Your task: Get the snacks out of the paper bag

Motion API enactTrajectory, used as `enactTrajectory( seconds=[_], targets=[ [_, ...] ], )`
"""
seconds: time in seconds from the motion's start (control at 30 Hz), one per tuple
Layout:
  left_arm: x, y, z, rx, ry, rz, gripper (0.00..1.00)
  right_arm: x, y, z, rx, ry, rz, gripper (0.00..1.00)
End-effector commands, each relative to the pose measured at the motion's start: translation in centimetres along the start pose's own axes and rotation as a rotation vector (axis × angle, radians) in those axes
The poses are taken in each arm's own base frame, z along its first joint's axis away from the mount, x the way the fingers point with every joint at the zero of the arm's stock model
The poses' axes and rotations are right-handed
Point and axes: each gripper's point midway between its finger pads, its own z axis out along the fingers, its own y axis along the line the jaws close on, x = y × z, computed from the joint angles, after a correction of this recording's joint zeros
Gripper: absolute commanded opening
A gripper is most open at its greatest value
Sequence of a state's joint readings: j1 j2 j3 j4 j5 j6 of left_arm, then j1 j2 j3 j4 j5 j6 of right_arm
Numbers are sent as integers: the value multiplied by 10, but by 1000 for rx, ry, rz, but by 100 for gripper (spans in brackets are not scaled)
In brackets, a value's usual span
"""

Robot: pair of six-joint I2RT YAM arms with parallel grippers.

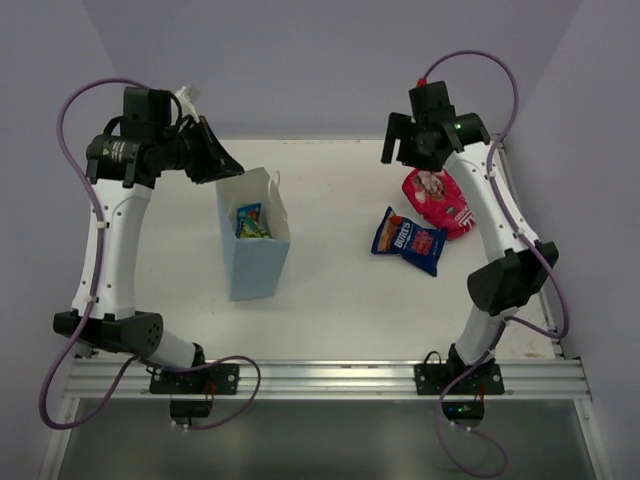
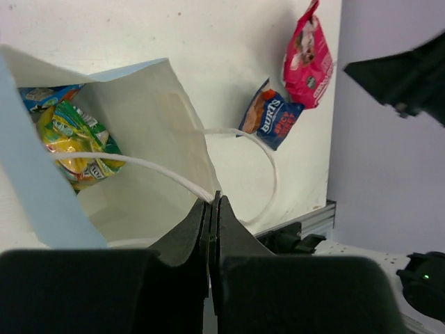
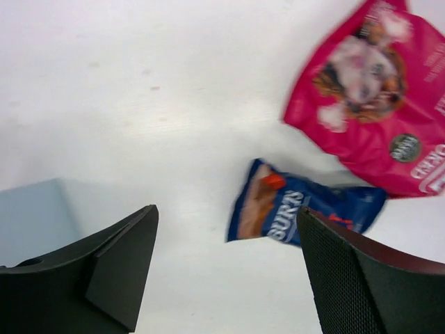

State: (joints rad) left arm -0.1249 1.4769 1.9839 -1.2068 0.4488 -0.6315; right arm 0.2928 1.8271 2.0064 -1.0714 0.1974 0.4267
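The pale-blue paper bag stands upright and open left of centre. A yellow-green packet and a blue-white packet lie inside it; they also show from above. My left gripper is at the bag's far left top corner, shut on the white string handle at its tips. The red-pink pouch and the dark blue packet lie on the table to the right. My right gripper hangs open and empty above them.
The white table ends at a metal rail in front, with walls behind and at both sides. The bag's second handle loop hangs over its right wall. The bag's corner shows at the left of the right wrist view.
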Motion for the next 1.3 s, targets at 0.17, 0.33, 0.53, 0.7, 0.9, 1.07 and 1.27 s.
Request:
enactTrajectory(
  seconds=[0.17, 0.33, 0.53, 0.7, 0.9, 1.07, 1.27],
  targets=[
    [50, -18, 69, 18, 217, 157, 0, -24, 103, -123, -569, -70, 6, 78],
    [49, -70, 87, 138, 199, 193, 0, -31, 106, -137, -587, -101, 15, 78],
    [62, -90, 100, 213, 228, 185, 0, -26, 98, -139, -588, -86, 27, 78],
    [80, -116, 98, 369, 243, 163, 0, -21, 102, -138, -636, -36, 51, 78],
    [96, -129, 109, 436, 294, 163, 0, -5, 113, -122, -682, 55, 64, 78],
    [102, -146, 116, 501, 296, 174, 0, 2, 113, -113, -690, 88, 71, 77],
    [107, -148, 108, 605, 273, 161, 0, 49, 122, -89, -799, 221, 163, 73]
  ],
)
